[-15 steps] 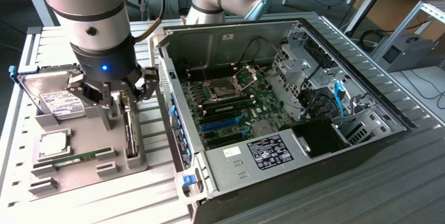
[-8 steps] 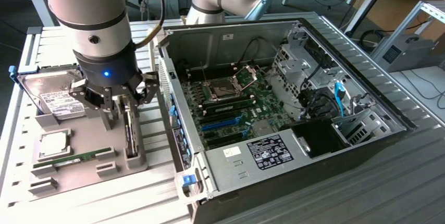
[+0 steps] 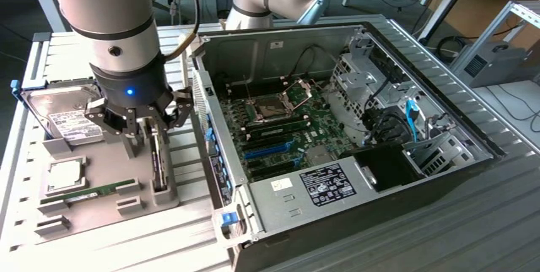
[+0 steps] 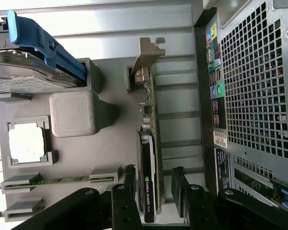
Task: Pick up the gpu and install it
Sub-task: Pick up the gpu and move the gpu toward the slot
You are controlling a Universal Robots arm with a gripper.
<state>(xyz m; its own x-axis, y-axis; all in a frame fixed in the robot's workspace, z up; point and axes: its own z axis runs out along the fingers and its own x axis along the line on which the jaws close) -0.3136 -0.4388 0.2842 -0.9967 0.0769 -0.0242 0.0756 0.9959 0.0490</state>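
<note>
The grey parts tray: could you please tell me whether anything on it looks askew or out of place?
Nothing stands out. The gpu stands straight on edge in its slot, with the open gripper straddling it. The hard drive, processor chip and RAM stick sit in their own holders on the tray.

holder (image 3: 110,186) on counter (image 3: 422,234), at exterior view's left of computer case (image 3: 253,50) | gpu (image 3: 158,161) on edge in holder, side nearest case | hard drive (image 3: 63,111) at holder's far end | end effector (image 3: 145,139) over gpu, fingers either side, apart
</note>
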